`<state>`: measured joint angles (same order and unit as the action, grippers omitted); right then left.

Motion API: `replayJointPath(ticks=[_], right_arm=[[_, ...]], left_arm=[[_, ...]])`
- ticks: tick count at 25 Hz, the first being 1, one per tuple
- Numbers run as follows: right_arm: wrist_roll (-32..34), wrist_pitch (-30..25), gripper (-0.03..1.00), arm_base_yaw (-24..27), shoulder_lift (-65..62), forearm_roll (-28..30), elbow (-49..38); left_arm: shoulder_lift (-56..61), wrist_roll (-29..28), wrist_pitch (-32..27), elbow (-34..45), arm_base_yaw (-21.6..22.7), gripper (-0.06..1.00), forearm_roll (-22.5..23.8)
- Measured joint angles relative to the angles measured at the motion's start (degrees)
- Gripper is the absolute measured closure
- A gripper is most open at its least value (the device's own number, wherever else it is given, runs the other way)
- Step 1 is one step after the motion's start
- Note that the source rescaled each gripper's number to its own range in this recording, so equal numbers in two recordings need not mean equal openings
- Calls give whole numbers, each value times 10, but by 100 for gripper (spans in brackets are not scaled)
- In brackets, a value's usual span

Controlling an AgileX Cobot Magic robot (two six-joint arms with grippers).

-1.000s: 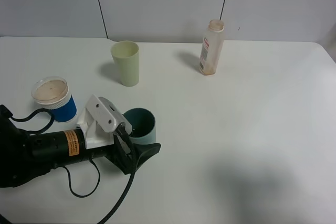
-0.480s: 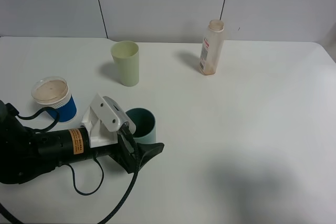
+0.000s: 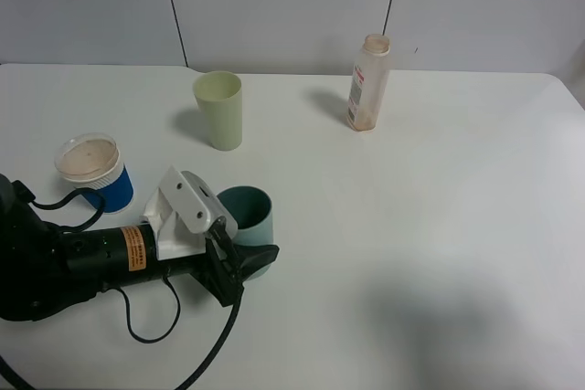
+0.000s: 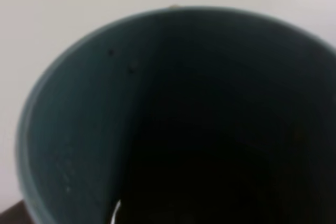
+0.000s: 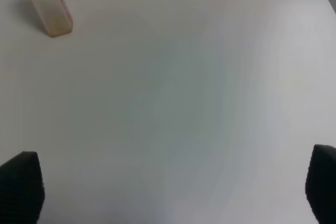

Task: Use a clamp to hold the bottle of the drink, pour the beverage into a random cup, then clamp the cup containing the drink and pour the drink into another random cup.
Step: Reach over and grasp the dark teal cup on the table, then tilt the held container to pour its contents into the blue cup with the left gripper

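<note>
Plain teal straight-sided tumbler (image 3: 252, 211) standing upright, long axis vertical, mouth up | dark green inside | front-left of white desk (image 3: 439, 226) | left jaws clamped on it | right jaws apart

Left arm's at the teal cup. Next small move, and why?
Probably a short straight lift, kept upright. The left gripper looks shut on the teal cup, which stands on the table. Its dark inside hides the fill level in the left wrist view, so an early tilt could spill. The blue-sleeved paper cup stands close by, so gain height first.
</note>
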<state>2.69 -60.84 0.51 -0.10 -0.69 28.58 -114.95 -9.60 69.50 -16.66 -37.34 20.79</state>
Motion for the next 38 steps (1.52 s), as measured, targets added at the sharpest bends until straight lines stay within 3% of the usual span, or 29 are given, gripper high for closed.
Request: replayJointPath(ticks=[8, 17, 38], right_arm=[[0, 0, -3, 0, 0, 0, 0], [0, 0, -3, 0, 0, 0, 0], [0, 0, -3, 0, 0, 0, 0]], left_arm=[[0, -8, 0, 0, 0, 93, 11], [40, -57, -7, 0, 0, 93, 8], [215, -50, -8, 133, 0, 93, -158]])
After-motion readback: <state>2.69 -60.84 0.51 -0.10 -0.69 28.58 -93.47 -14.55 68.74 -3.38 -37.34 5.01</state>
